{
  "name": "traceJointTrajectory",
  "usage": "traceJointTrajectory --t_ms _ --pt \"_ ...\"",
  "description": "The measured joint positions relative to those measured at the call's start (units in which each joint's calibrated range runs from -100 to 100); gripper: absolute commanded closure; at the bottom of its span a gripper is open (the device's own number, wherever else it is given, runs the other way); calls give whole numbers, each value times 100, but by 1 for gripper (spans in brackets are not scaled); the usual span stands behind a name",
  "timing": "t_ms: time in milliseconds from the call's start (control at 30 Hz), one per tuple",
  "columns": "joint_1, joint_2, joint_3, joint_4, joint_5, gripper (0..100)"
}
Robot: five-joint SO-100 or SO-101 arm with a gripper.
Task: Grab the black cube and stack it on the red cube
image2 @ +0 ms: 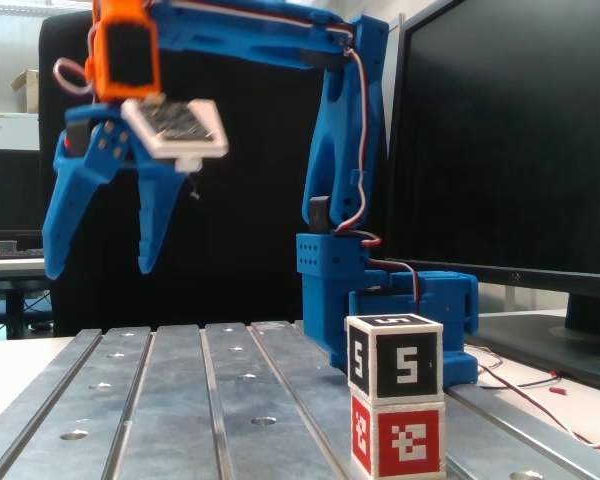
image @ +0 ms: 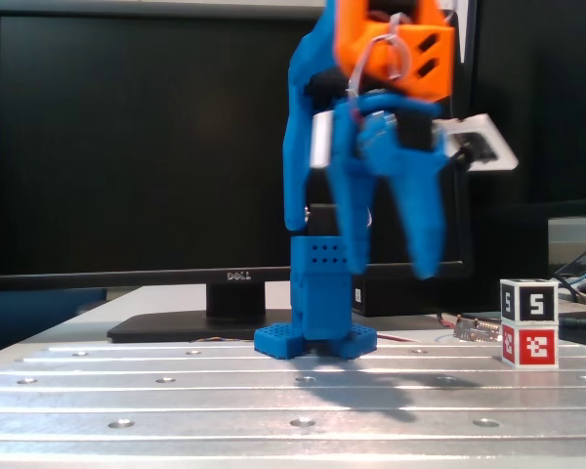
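Note:
The black cube with white edges and a white 5 sits squarely on top of the red cube at the right of the metal table; in both fixed views the stack stands upright, and it is near the front right in a fixed view, red cube below. My blue gripper hangs in the air well left of the stack, fingers spread and empty; in a fixed view it is high at the left, far from the cubes.
The arm's blue base stands mid-table on the slotted aluminium plate. A black Dell monitor stands behind. Loose wires and a small board lie beside the stack.

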Motion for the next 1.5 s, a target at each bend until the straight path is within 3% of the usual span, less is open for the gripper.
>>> traceJointTrajectory --t_ms 567,967,1500 --pt "1230 0 272 -430 -5 70" --pt "1267 0 389 -868 -892 94" --pt "1259 -1987 3533 -3189 -1139 99"
